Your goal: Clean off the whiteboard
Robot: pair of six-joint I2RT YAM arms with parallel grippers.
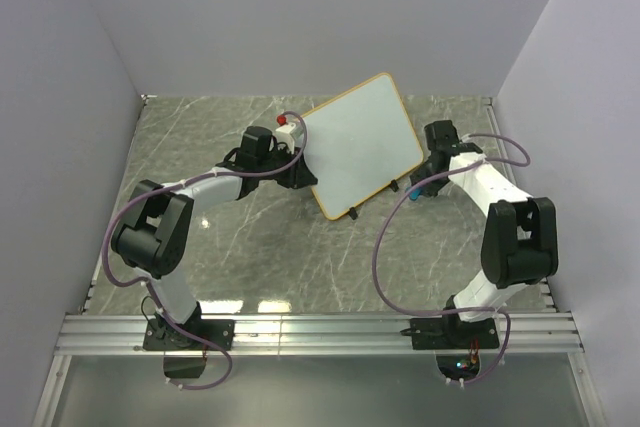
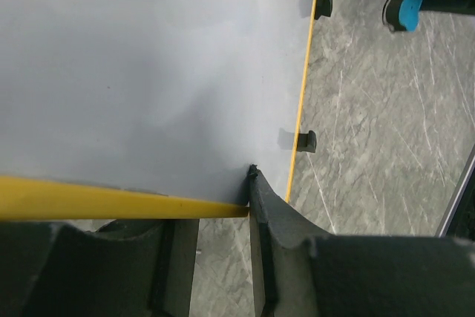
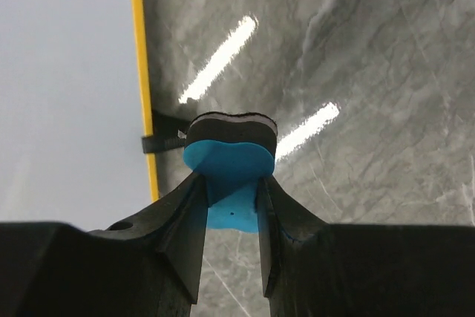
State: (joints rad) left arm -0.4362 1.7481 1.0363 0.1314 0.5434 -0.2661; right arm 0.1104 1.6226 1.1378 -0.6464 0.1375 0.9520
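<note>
The whiteboard (image 1: pixel 362 142), white with a thin orange frame, stands tilted on the middle of the table on its two black feet (image 1: pixel 356 213). My left gripper (image 1: pixel 298 171) is shut on its left edge. In the left wrist view the yellow frame (image 2: pixel 111 200) runs between the fingers, and the right finger (image 2: pixel 276 220) presses the board's corner. My right gripper (image 1: pixel 415 187) sits just off the board's right side, shut on a small blue eraser (image 3: pixel 230 159) with a black pad at its tip. The board (image 3: pixel 67 79) lies to the eraser's left, apart from it. I see no marks on the white face.
Grey marble tabletop (image 1: pixel 250 247) with lavender walls on three sides. A metal rail (image 1: pixel 320 332) runs along the near edge by the arm bases. One black foot (image 3: pixel 159 142) of the board lies close to the eraser.
</note>
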